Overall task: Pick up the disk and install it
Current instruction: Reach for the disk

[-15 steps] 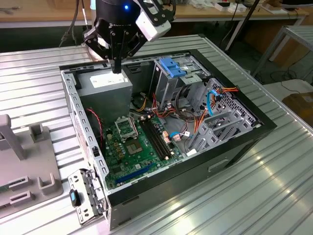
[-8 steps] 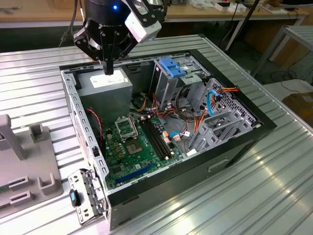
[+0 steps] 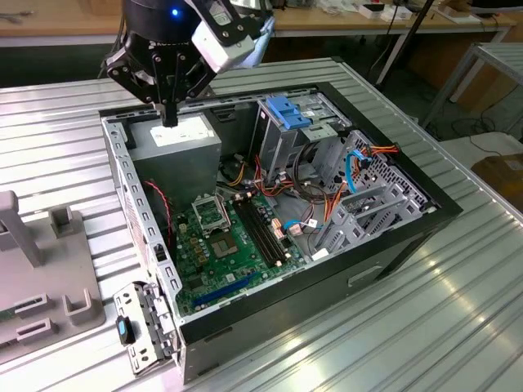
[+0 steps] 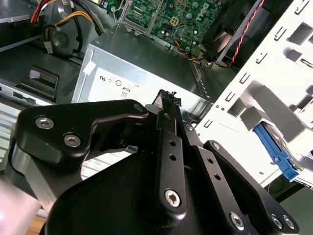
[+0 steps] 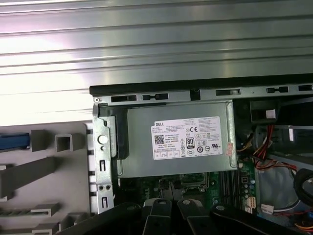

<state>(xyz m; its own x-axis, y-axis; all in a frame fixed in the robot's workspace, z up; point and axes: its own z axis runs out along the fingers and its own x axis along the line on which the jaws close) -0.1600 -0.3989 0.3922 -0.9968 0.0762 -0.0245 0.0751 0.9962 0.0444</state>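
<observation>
Exterior view: the claw (image 3: 169,117), pinched shut and empty, hangs over the power supply (image 3: 184,145) in the computer case's (image 3: 124,181) corner. Cables (image 3: 327,204) and a drive cage (image 3: 286,122) crowd nearby.

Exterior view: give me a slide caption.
Gripper poised over the power supply inside the open computer case.

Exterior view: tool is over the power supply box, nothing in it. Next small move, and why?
Probably shift the tool sideways off the power supply box, toward the grey fixture at the exterior view's left. The tool is shut on nothing above the box, and the first wrist view shows a blue strip on that fixture, possibly the disk's rail, though I can't confirm that.
</observation>
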